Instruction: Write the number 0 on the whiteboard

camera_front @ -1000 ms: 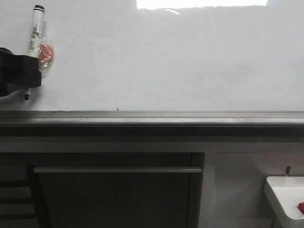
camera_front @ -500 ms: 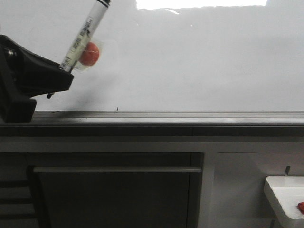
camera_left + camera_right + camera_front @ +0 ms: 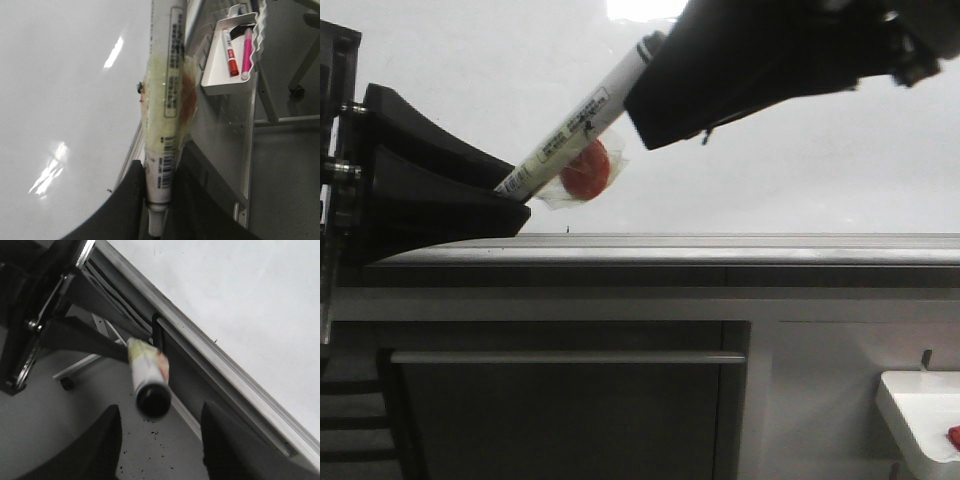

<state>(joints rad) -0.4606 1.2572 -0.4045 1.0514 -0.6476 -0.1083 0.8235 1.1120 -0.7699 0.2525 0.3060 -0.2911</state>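
Note:
My left gripper point(image 3: 516, 188) is shut on a white marker point(image 3: 582, 118) near its nib end and holds it tilted, black cap end up and to the right. A red round thing under clear tape point(image 3: 586, 168) sticks to the marker's barrel. My right gripper point(image 3: 660, 92) reaches in from the upper right, open, with its fingers either side of the cap end. In the right wrist view the black cap point(image 3: 152, 400) sits between the spread fingers point(image 3: 97, 450). The whiteboard point(image 3: 790, 170) is behind. No number 0 shows on it. The left wrist view shows the marker point(image 3: 167, 100) clamped in the fingers point(image 3: 134, 200).
A grey metal ledge point(image 3: 740, 246) runs along the board's lower edge, with a tiny black speck point(image 3: 567, 230) just above it. A small white tray point(image 3: 920, 410) with a red item sits at the lower right. The left wrist view shows this tray point(image 3: 216, 75) holding red and pink markers.
My left gripper has moved right and tilted the marker further over. My right gripper has come into view from the upper right and now sits at the marker's cap end.

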